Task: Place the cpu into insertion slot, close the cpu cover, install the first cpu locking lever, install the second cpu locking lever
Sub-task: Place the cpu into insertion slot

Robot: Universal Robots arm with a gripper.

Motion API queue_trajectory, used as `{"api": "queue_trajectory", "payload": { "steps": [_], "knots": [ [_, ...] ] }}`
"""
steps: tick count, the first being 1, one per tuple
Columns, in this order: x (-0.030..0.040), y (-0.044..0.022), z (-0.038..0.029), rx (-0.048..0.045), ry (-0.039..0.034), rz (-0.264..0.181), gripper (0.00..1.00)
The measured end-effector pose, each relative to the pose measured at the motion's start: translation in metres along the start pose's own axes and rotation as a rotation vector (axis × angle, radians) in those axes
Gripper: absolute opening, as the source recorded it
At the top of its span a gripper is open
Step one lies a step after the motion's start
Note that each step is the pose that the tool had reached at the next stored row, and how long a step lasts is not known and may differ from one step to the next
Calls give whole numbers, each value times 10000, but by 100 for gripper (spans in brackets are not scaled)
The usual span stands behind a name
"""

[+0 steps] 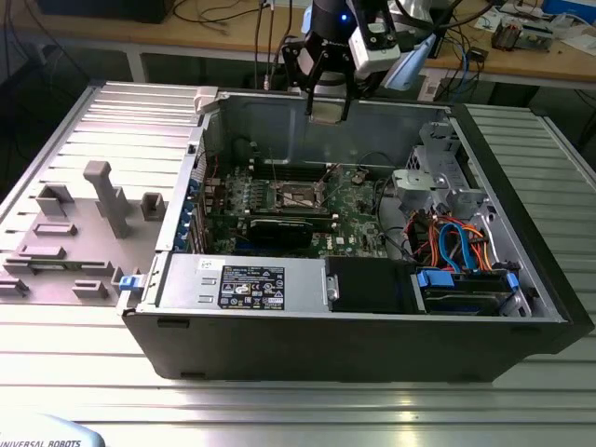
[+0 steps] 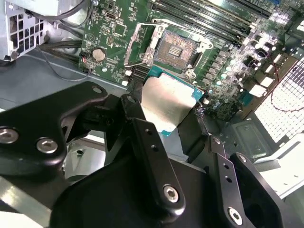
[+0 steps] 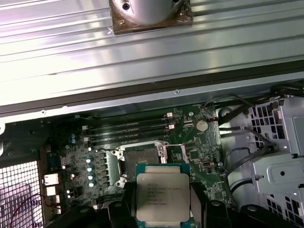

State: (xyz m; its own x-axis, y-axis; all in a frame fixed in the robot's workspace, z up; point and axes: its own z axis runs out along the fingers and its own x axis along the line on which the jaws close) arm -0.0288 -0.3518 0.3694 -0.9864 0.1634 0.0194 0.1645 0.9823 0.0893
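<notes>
My gripper (image 1: 328, 114) hangs above the open computer case, over its back wall, shut on the cpu. The cpu (image 2: 167, 102) (image 3: 162, 194) is a flat square chip with a dull silver top and green edge, pinched between the two black fingers (image 2: 142, 128). The insertion slot (image 1: 296, 194) (image 2: 178, 50) (image 3: 140, 159) lies on the green motherboard, dark centre bare, well below the chip. The cpu cover (image 2: 137, 43) is a thin silver frame that appears swung open beside the socket.
Long memory slots (image 2: 209, 19) run along one side of the socket. A black graphics card (image 1: 284, 228), a power supply (image 1: 242, 279), a metal drive cage (image 1: 438, 172) and coloured cables (image 1: 456, 244) fill the case. A grey fixture plate (image 1: 74, 223) lies at the exterior view's left.
</notes>
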Motion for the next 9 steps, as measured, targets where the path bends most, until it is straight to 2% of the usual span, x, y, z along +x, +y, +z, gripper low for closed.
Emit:
{"api": "queue_trajectory", "payload": {
  "steps": [9],
  "knots": [
    [0, 0, 0, -2, -6, 57, 54]
  ]
}}
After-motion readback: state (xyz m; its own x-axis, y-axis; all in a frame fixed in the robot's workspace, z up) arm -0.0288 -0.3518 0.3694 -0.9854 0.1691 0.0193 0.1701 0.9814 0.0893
